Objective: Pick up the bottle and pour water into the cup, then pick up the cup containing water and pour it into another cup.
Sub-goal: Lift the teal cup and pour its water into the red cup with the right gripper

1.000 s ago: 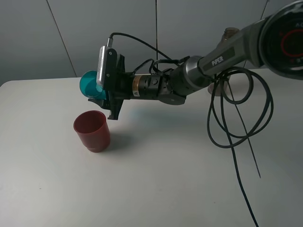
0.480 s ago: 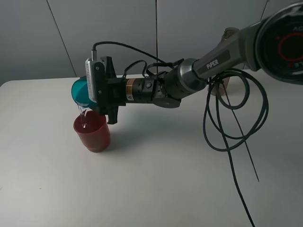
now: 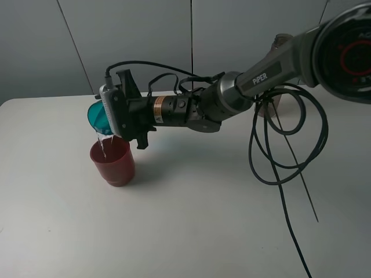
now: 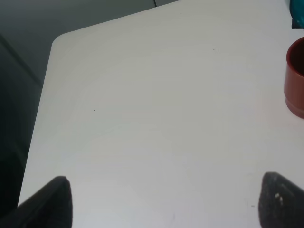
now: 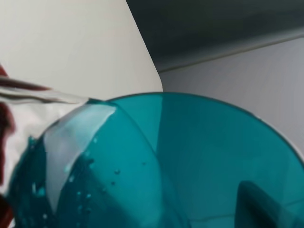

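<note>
The right gripper (image 3: 119, 119) is clamped on the cup (image 3: 97, 117), holding it over the left half of the table (image 3: 191, 220), just above the red cup (image 3: 113, 160). The cup lies tipped near level, its long axis running front to back, its mouth facing the near side and a little down. A thin stream of water (image 3: 103, 143) falls from its lip into the red cup, which stands upright with its mouth up.

The cup looks light, thin-walled and stiff, and probably slick where wet; in the right wrist view droplets cling to its inner wall (image 5: 85, 190). A hold across the middle of its straight side seems the sensible one, firm enough to stop slipping but not so hard that the plastic flexes. It should grow lighter as it empties.

The red cup looks squat and steady, though light enough to shift if knocked.

The left gripper (image 4: 166, 204) holds nothing: only two dark fingertips (image 4: 280, 202) show, set well apart over bare table. The bottle (image 3: 282, 43) is mostly hidden behind the right arm at the far right.
</note>
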`<move>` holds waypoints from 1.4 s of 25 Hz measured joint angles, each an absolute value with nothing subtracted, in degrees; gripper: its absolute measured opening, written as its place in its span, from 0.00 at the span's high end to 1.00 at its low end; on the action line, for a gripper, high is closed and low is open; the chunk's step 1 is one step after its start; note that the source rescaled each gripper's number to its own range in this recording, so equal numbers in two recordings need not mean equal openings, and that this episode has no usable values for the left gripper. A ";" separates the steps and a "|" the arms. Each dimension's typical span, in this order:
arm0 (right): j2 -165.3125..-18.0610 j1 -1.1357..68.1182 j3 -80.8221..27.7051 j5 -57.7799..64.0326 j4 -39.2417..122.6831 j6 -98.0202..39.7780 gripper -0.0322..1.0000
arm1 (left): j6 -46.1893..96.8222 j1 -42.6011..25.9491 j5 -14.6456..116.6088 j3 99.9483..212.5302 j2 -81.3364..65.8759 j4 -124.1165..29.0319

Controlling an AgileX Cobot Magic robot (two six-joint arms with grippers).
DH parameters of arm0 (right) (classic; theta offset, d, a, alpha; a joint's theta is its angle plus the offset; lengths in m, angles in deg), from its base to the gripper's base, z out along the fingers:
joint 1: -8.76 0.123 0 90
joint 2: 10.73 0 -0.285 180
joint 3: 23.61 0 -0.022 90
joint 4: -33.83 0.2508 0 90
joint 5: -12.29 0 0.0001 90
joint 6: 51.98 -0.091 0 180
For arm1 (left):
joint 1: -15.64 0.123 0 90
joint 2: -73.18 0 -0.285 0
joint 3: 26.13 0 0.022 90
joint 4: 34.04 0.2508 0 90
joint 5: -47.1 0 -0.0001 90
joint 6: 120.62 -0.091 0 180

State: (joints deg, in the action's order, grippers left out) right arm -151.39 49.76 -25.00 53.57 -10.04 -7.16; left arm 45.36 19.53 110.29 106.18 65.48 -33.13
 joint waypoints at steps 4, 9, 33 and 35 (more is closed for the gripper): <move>-151.36 49.76 -25.00 53.79 -8.79 -5.16 0.93 | 45.36 19.53 110.29 106.18 65.48 -33.13; -151.27 49.76 -25.00 53.99 -8.16 -1.22 0.93 | 45.36 19.53 110.29 106.18 65.48 -33.13; -151.14 49.76 -25.00 54.88 -5.96 19.31 0.93 | 45.25 19.53 110.29 106.18 65.48 -33.13; -151.02 49.76 -25.00 54.88 -5.96 20.56 0.93 | 45.25 19.53 110.29 106.18 65.48 -33.13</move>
State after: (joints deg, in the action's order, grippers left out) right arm -151.02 49.76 -25.00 54.88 -5.96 20.56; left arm 45.25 19.53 110.29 106.18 65.48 -33.13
